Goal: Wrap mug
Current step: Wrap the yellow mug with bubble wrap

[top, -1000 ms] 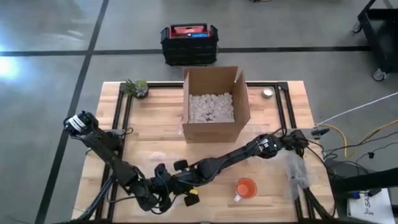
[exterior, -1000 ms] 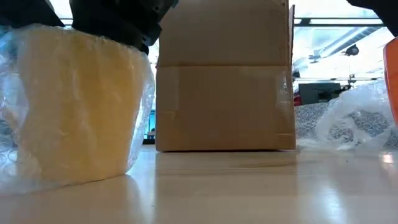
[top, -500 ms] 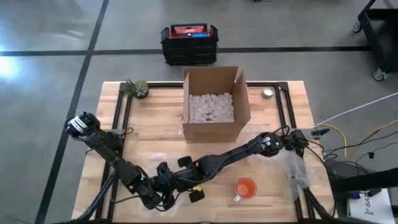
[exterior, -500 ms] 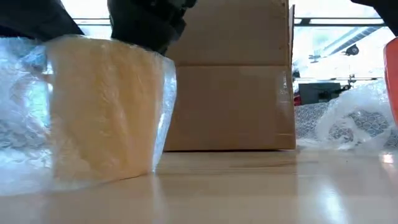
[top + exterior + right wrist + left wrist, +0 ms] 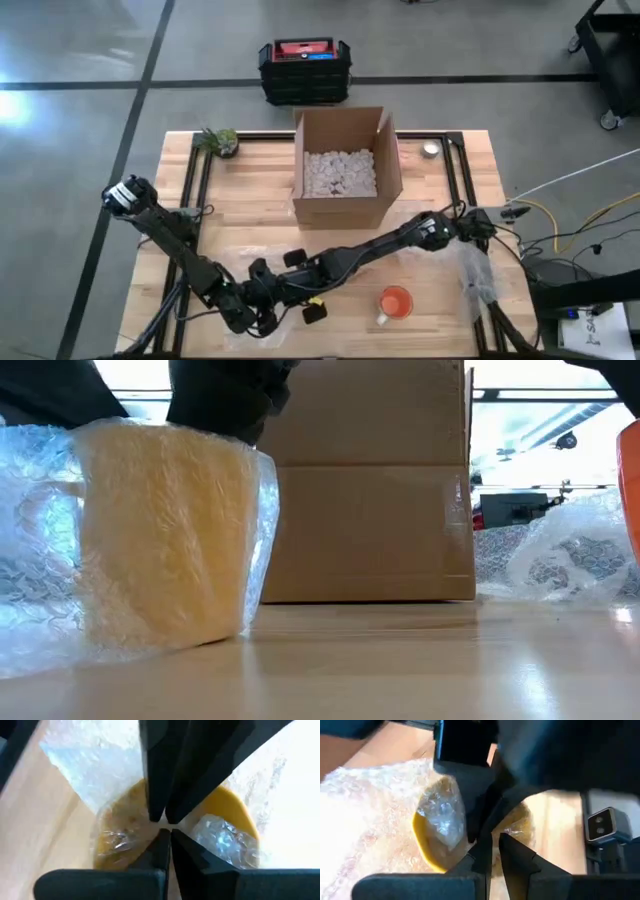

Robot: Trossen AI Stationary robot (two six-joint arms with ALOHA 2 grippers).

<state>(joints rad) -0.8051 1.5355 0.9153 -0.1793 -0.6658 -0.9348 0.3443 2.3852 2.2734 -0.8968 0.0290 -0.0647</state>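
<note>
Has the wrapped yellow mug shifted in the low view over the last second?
Yes. The yellow mug has slid right, now overlapping the cardboard box behind it.

Two dark jointed arms, matte black angular fingers [image 5: 515, 857], white-labelled left base joint, grey camera module

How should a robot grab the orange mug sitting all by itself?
Probably from above, pinching the rim of the orange mug on the side away from its handle: it stands upright with its mouth open, and the handle sticks out toward the table's front edge.
</note>
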